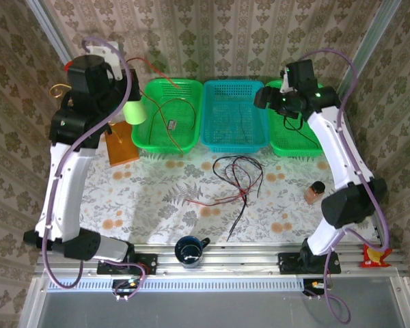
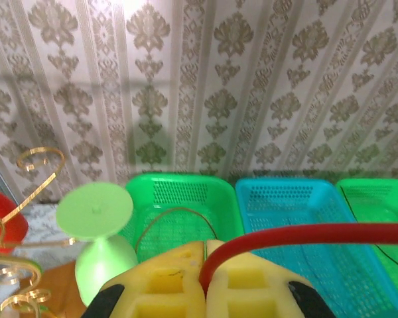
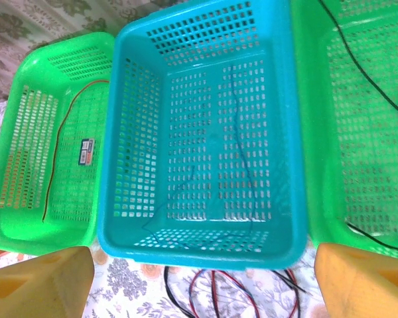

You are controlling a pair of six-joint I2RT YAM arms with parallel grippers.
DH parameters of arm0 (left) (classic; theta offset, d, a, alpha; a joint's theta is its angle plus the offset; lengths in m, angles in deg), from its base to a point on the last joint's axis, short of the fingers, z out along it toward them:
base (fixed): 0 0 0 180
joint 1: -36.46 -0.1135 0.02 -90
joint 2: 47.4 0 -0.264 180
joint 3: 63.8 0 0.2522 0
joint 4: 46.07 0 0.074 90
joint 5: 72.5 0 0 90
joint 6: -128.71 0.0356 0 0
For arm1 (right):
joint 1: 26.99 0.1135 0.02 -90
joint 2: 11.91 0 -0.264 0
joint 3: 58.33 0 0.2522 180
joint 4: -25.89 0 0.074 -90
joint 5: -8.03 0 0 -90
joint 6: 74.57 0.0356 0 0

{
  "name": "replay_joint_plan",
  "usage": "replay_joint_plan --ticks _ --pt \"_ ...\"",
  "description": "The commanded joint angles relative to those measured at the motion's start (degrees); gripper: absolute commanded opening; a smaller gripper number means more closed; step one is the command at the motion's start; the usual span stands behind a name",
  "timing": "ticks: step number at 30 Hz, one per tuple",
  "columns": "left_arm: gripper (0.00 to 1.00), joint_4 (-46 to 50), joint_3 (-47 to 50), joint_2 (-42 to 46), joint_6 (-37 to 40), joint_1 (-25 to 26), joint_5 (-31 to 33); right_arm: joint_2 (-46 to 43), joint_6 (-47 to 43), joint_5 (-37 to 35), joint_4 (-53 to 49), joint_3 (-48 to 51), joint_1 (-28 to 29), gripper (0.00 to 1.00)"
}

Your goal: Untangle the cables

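Roughly midway. Left tool (image 2: 205,257) was clamped shut on a red cable (image 2: 305,233) trailing to its right. Right tool (image 3: 202,278) was held wide open, nothing gripped, facing the blue basket (image 3: 113,132). Sorted cables (image 3: 56,146) were seen singly in that and the green baskets (image 3: 6,132) beside it. A tangle (image 1: 238,179) was judged left to clear on the desk (image 1: 157,198), below the right tool, short of the baskets.

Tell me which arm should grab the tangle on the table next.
Right. The right fingers are open and empty by the blue basket, the tangle showing between them. The left fingers are shut on a red cable.
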Motion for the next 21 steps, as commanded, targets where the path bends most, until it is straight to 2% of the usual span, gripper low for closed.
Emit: replay_joint_plan --ticks 1,5,12,21 --pt "0.0 -0.3 -4.3 -4.1 6.1 1.5 5.5 -4.9 0.7 2.1 4.7 6.4 -2.0 0.87" --pt "0.0 -2.8 -7.8 -8.5 8.9 2.3 7.3 -9.3 0.1 2.8 5.4 12.1 -4.4 0.87" --pt "0.0 -2.8 -12.3 -17.1 15.5 3.1 12.7 -12.7 -1.4 4.9 5.5 15.9 -6.3 0.87" --pt "0.0 4.2 -23.2 -33.4 23.0 3.2 19.4 -12.7 -2.0 7.2 5.5 15.6 -7.1 0.87"
